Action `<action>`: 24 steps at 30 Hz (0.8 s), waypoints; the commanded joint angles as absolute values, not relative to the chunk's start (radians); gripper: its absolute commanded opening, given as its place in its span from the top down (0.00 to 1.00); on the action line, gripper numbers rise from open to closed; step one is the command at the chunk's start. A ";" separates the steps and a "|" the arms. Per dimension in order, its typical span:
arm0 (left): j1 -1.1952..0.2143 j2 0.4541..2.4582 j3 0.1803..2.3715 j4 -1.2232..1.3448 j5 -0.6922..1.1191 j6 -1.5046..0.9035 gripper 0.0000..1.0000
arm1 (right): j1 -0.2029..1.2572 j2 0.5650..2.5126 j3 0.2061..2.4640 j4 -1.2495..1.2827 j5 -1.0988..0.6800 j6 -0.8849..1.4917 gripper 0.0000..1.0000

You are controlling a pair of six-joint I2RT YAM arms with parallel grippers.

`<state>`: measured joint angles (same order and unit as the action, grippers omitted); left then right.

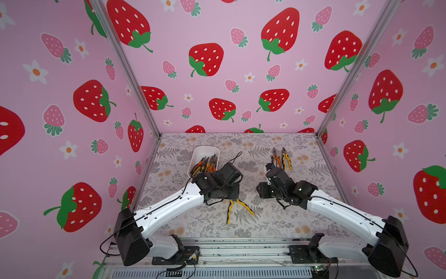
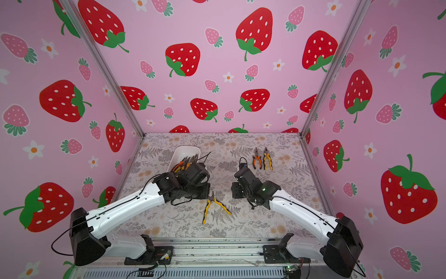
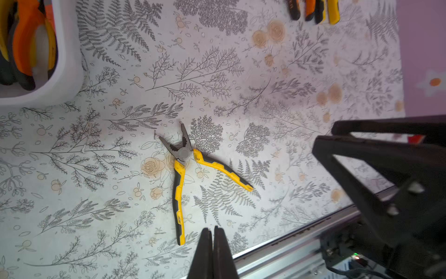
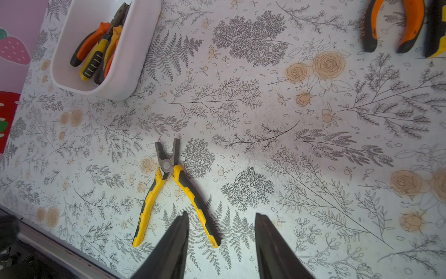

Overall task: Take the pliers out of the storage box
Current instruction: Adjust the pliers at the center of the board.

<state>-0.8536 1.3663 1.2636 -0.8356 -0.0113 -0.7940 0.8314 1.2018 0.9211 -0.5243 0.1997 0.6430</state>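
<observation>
We count one storage box (image 1: 205,151) and three pliers outside it: a splayed yellow pair (image 3: 184,154), a closed yellow pair (image 1: 285,155), an orange pair (image 1: 275,157). Inside, the piled pliers (image 1: 205,164) number at least three; we cannot count further.

white storage box (image 1: 202,152) at ten o'clock, pliers (image 1: 205,165) heaped at its near end. orange-handled pliers (image 1: 275,156) and yellow-handled pliers (image 1: 285,155) lie side by side at two o'clock. splayed yellow pliers (image 1: 245,207) at six o'clock, head under the left arm (image 1: 169,210).
</observation>
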 commanded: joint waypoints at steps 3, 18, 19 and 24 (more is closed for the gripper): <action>-0.749 1.384 1.208 -0.992 0.327 -1.111 1.00 | 0.839 1.187 0.912 -0.543 0.196 0.655 0.51; -0.728 1.432 1.208 -1.048 0.348 -0.936 1.00 | 0.839 1.215 0.909 -0.528 0.188 0.646 0.51; -0.742 1.428 1.189 -1.042 0.341 -0.896 1.00 | 0.839 1.226 0.912 -0.530 0.176 0.638 0.50; -0.812 1.432 1.016 -0.987 0.283 -0.762 1.00 | 0.857 1.359 0.977 -0.598 0.071 0.590 0.51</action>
